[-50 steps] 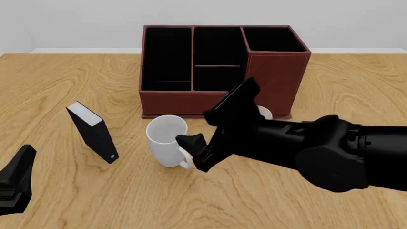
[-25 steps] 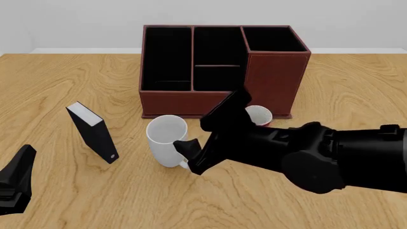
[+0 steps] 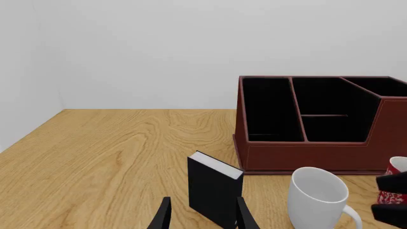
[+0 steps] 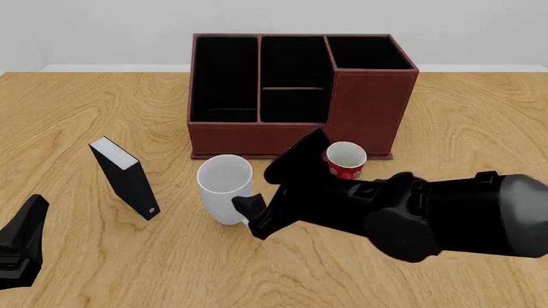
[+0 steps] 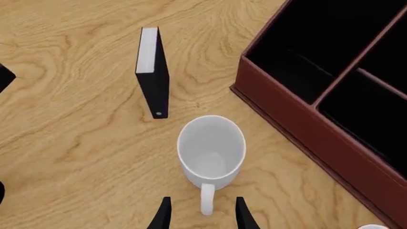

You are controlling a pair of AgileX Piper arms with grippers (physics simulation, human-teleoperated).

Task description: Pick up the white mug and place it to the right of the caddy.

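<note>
The white mug (image 4: 224,186) stands upright on the table in front of the caddy (image 4: 368,102), a large red-brown box with black compartments. My right gripper (image 4: 251,213) is open at the mug's near right side. In the right wrist view the mug (image 5: 211,151) is just ahead, and its handle (image 5: 207,198) points in between the two fingertips (image 5: 164,214) without touching them. My left gripper (image 4: 19,249) is open and empty at the near left edge. In the left wrist view the mug (image 3: 317,196) and caddy (image 3: 318,125) are off to one side.
A slim red cup (image 4: 346,159) stands by the caddy's front right corner, just behind my right arm. A small black book-like box (image 4: 126,178) with a white edge stands left of the white mug, straight ahead of the left gripper (image 3: 202,220).
My right arm has moved left and closer to the white mug, uncovering the red cup behind it. The mug and the left arm have not moved.
</note>
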